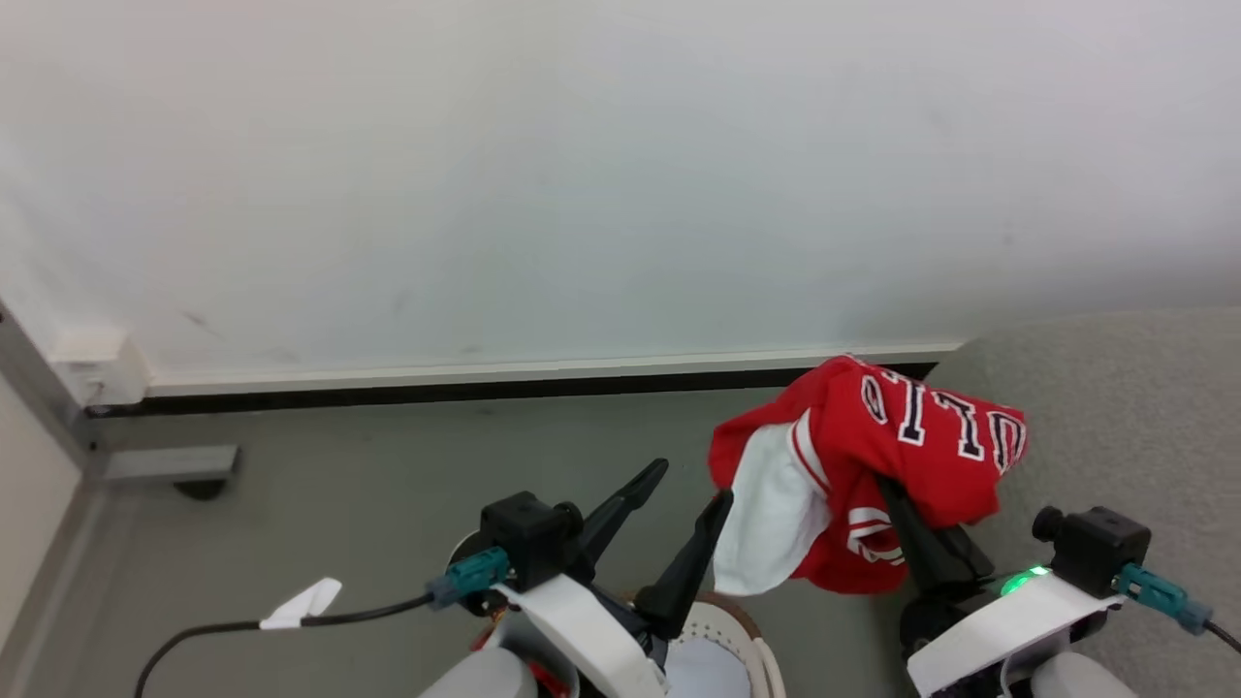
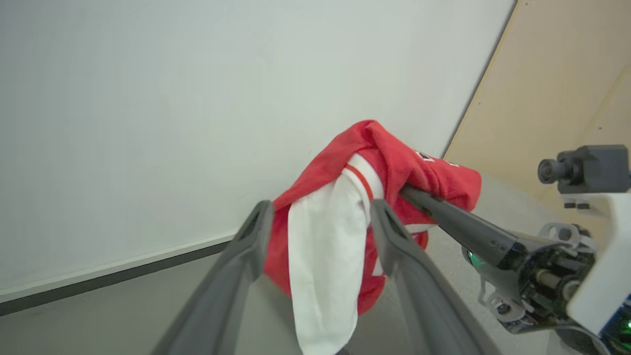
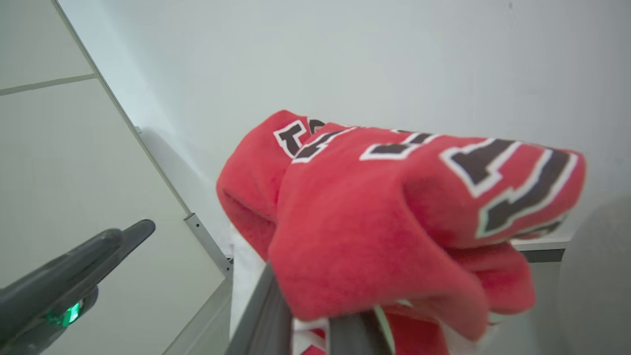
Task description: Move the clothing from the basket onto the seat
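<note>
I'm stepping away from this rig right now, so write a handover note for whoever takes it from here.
The left pincer is open, holding nothing, beside the clothing.
The right pincer is shut on the clothing, which hangs in the air.
The basket sits low by the left arm; its inside is mostly hidden.
The seat is on the right.
Done: the clothing is out of the basket.
Left: lay it on the seat, release, check the basket for more.
</note>
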